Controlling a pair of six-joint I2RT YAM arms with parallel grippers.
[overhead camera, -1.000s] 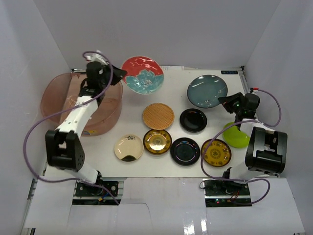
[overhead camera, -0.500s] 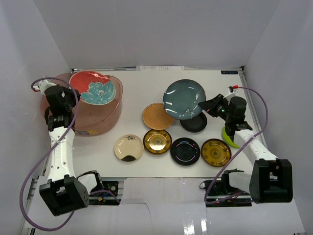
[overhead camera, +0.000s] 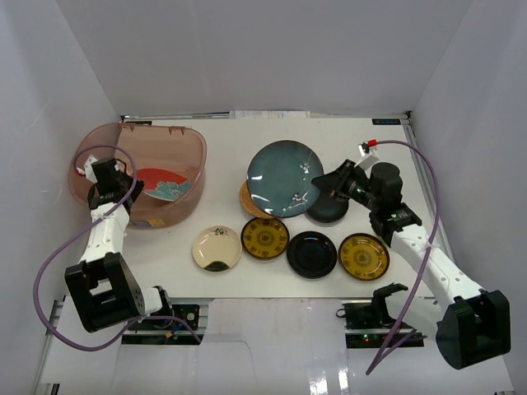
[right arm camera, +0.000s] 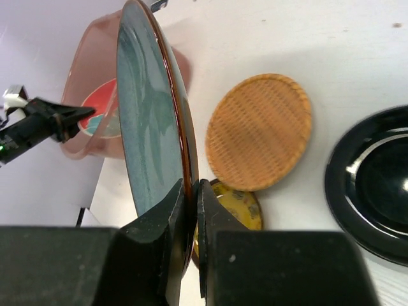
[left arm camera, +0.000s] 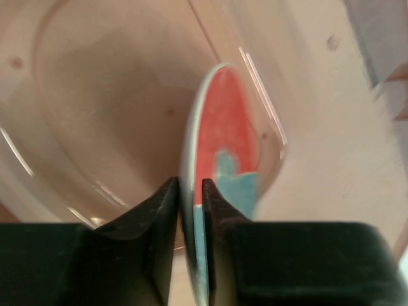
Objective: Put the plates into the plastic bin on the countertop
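- Red plate (overhead camera: 167, 184) low inside plastic bin (overhead camera: 177, 132) — left hand (left arm camera: 190, 194) opening to let go of its rim.
- Dark teal plate (overhead camera: 284, 177) right of bin — right hand (right arm camera: 190, 191) clamps rim, likely bin-bound.

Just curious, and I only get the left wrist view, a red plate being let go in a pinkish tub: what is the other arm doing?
Observer: The right tool is shut on a dark teal plate, held tilted over the countertop.
Visitor: Any plates lying there?
Observer: Six show: a woven tan plate, a cream plate, two black plates, two gold-patterned plates.
Visitor: And in the tub?
Observer: Only your red plate is in the plastic bin.
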